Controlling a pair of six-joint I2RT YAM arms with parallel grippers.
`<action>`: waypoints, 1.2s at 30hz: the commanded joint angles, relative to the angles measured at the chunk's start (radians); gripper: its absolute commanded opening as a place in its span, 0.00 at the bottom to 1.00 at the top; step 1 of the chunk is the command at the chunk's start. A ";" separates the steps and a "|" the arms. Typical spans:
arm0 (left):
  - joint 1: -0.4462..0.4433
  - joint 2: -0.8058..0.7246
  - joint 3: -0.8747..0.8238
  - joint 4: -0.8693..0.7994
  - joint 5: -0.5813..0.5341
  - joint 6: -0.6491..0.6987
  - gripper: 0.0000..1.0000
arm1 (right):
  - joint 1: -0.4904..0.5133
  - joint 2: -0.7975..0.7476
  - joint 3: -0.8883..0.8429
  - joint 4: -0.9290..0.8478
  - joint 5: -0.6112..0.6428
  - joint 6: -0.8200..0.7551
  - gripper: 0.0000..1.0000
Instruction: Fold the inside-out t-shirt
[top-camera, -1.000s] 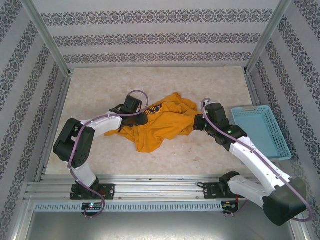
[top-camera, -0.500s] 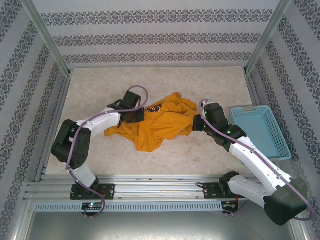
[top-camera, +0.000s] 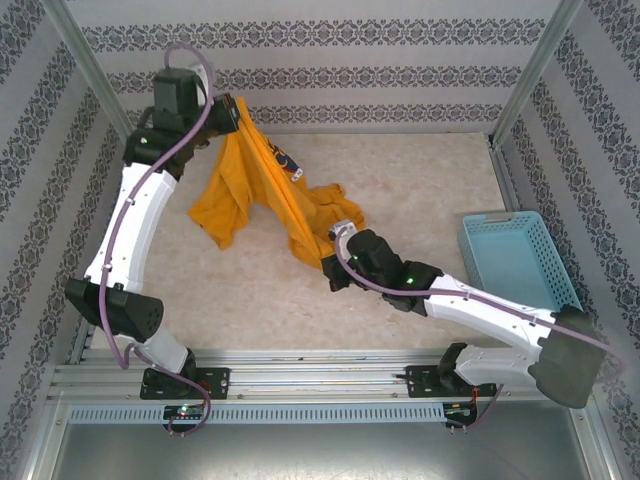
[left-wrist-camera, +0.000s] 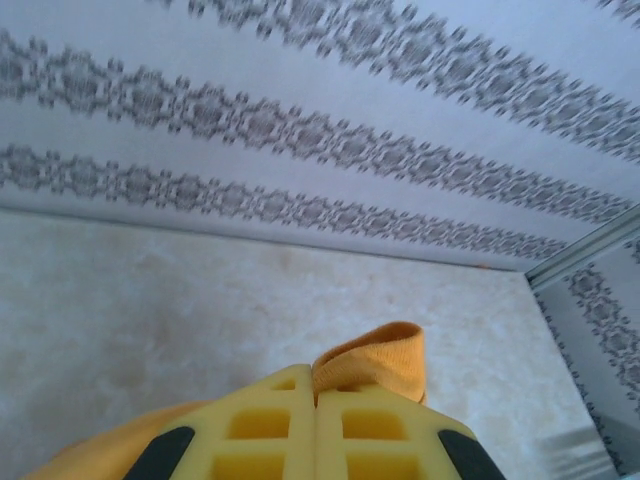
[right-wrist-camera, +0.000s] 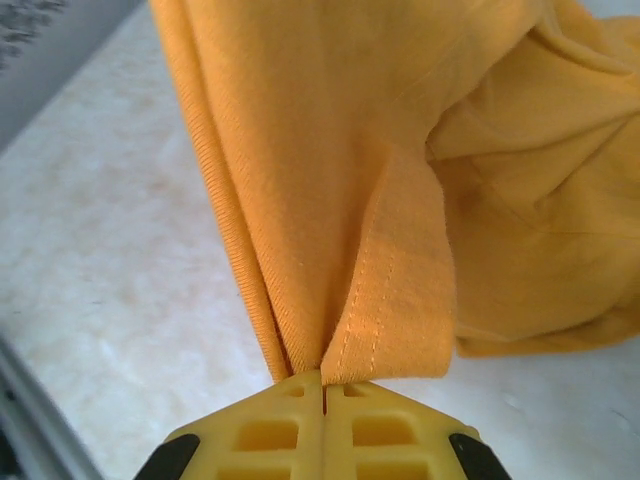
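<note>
Aloft, mustard t-shirt (top-camera: 262, 185) hangs stretched, crumpled; left tool (left-wrist-camera: 316, 397), right tool (right-wrist-camera: 323, 381) clamp it.

We see the left gripper (left-wrist-camera: 316, 396) at the bottom edge, its two yellow fingers (left-wrist-camera: 265, 425) pressed flat together with a fold of the inside-out t-shirt (left-wrist-camera: 378, 358) pinched between them and bulging just above the tips. More orange cloth shows at the lower left. Beyond we see the pale speckled table (left-wrist-camera: 150, 300), the patterned wall (left-wrist-camera: 300, 120) and a metal frame post (left-wrist-camera: 590, 255) at right.
</note>
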 joint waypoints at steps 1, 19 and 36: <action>0.043 0.075 0.269 -0.104 -0.046 0.069 0.00 | 0.056 0.062 0.111 0.036 -0.009 -0.018 0.00; 0.217 0.164 0.630 0.062 0.244 -0.066 0.00 | 0.151 0.218 0.332 0.183 0.025 0.046 0.00; -0.327 0.711 0.602 0.182 0.277 0.088 0.00 | 0.152 0.008 -0.233 0.283 0.320 0.405 0.00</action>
